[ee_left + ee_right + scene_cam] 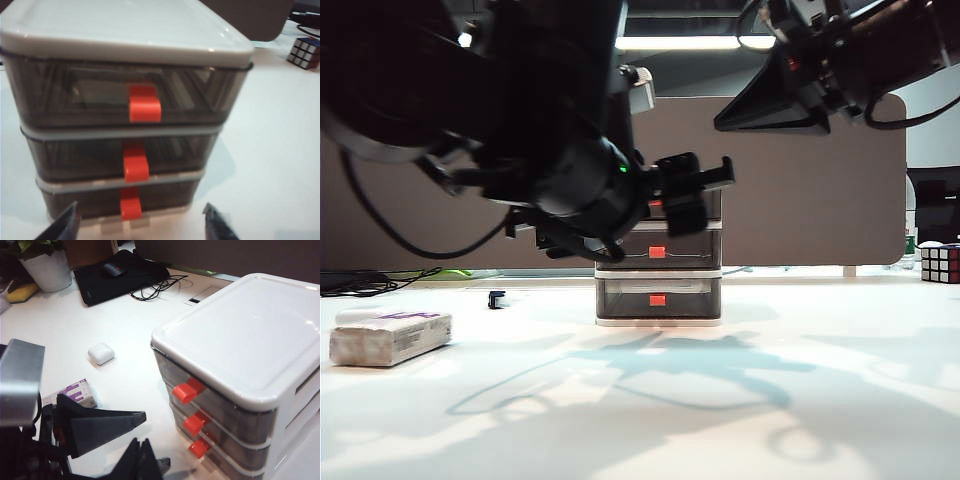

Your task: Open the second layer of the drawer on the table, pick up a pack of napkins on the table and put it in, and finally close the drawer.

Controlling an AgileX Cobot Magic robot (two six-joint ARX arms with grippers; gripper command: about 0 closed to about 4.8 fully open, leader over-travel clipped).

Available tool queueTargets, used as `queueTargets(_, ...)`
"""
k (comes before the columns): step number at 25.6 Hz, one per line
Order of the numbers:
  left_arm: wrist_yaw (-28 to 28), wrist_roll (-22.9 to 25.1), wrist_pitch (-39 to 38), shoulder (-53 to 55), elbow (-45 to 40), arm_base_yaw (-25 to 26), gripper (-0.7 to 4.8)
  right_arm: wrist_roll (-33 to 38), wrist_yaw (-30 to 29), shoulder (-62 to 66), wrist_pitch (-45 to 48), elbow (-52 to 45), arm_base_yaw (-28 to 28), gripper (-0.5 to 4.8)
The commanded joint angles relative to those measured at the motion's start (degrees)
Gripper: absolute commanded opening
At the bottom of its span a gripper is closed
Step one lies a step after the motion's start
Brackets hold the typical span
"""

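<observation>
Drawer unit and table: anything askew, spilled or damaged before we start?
Nothing stands out. The drawer stands upright with all three layers shut, including the second layer. The pack of napkins lies flat on the table, intact. The left gripper is open in front of the handles; the right gripper is shut, beside the unit.

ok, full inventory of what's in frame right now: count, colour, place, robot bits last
drawer: 1, white frame with three smoky grey tiers and red-orange handles, table centre, all tiers shut
second layer: 1, grey, middle tier, shut
pack of napkins: 1, white with purple top, table's left side
small rounded case: 1, white, on the table beyond the pack
Rubik's cube: 1, multicoloured, far right
plant pot: 1, white, back edge
table: 1, white
left gripper: 1, black, open, in front of the drawer's tiers
right gripper: 1, black, shut, raised right of the drawer
</observation>
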Motion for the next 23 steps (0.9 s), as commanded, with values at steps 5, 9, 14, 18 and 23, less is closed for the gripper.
queueTargets(5, -4.5, 0.2, 0.1, 4.2, 4.0, 0.0, 3.03, -2.3, 1.3, 1.2, 1.1, 3.2, -0.9, -0.05)
queueTargets(9, -4.7, 0.2, 0.2, 6.4, 5.7, 0.0, 3.02, -2.3, 2.0, 1.4, 0.7, 4.6, -1.8, -0.05)
queueTargets(14, -8.1, 0.0, 1.5, 8.5, 7.4, 0.0, 3.01, -2.3, 2.0, 3.4, 0.6, 7.0, -2.1, -0.05)
queueTargets(18, -8.4, 0.0, 5.4, 10.1, 7.6, 0.2, 3.01, -2.3, 1.8, 6.2, 0.4, 8.3, -2.4, -0.05)
queueTargets(23, -8.4, 2.4, 12.3, 12.9, 7.6, 0.2, 3.01, -3.7, 1.8, 7.2, 0.3, 8.3, -2.4, -0.05)
